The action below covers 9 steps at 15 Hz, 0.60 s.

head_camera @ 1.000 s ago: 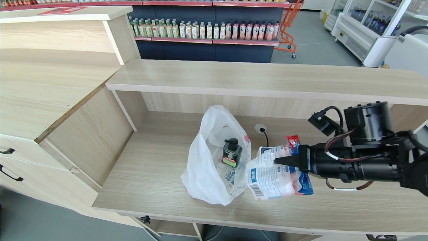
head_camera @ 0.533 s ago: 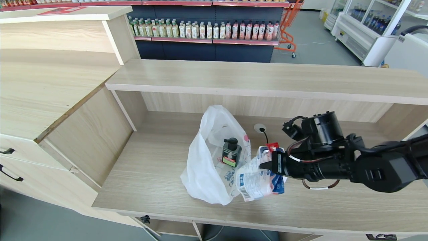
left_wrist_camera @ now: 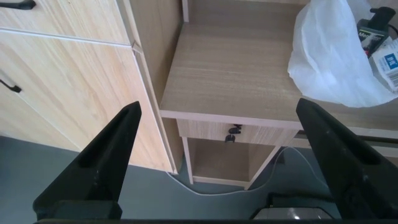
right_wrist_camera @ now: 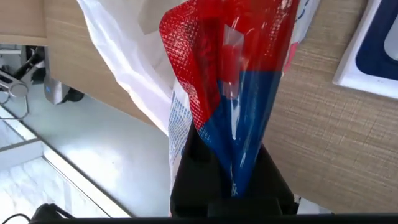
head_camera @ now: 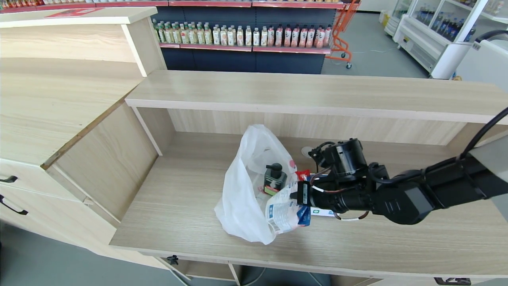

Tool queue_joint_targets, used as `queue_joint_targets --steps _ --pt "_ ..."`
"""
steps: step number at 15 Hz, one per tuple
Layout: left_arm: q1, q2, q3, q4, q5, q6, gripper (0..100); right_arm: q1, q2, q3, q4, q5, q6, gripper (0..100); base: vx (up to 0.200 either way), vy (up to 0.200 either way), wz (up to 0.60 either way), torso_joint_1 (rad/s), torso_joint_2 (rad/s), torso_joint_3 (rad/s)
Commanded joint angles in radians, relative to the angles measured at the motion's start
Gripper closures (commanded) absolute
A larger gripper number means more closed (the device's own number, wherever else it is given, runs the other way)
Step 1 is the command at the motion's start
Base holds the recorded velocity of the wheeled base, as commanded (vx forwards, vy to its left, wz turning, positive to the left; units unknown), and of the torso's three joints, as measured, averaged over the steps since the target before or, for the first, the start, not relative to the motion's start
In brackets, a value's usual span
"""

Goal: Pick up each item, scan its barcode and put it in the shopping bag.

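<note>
Head view: packet (head_camera: 283, 214) at the shopping bag's (head_camera: 242, 198) mouth.
We clamp it in our right pincer (head_camera: 295, 195); left pincer (left_wrist_camera: 217, 118) gapes empty.

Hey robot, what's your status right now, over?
Left gripper open, off the counter edge. Right gripper shut on plastic packet at shopping bag mouth. Pump bottle already inside, nothing blocking.

Desk (head_camera: 178, 222): shopping bag (head_camera: 242, 198) is standing mid-surface, with a pump bottle (head_camera: 274, 180) standing inside.
Packet (head_camera: 283, 212) is hanging at the bag's right edge, gripped in the right claw (head_camera: 295, 195).
Cable port (head_camera: 306, 151) is sitting behind the bag.
Left claw (left_wrist_camera: 219, 106) is hanging off the desk's front-left corner.
</note>
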Motion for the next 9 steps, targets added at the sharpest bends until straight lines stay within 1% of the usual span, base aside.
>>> queue_joint_targets --steps 1,4,9 --pt "-0.001 0.002 0.000 0.000 0.000 0.001 0 0.008 0.039 -0.010 -0.012 -0.004 -0.001 100 0.000 0.000 0.00 0.000 0.00 0.000" --pt "-0.001 0.002 0.000 0.000 0.000 -0.001 0 0.009 0.062 -0.010 -0.069 -0.020 -0.020 100 0.000 0.000 0.00 0.000 0.00 0.000" --pt "0.001 0.002 0.000 0.000 0.000 -0.001 0 0.011 0.088 -0.035 -0.100 -0.025 -0.037 100 0.000 0.000 0.00 0.000 0.00 0.000"
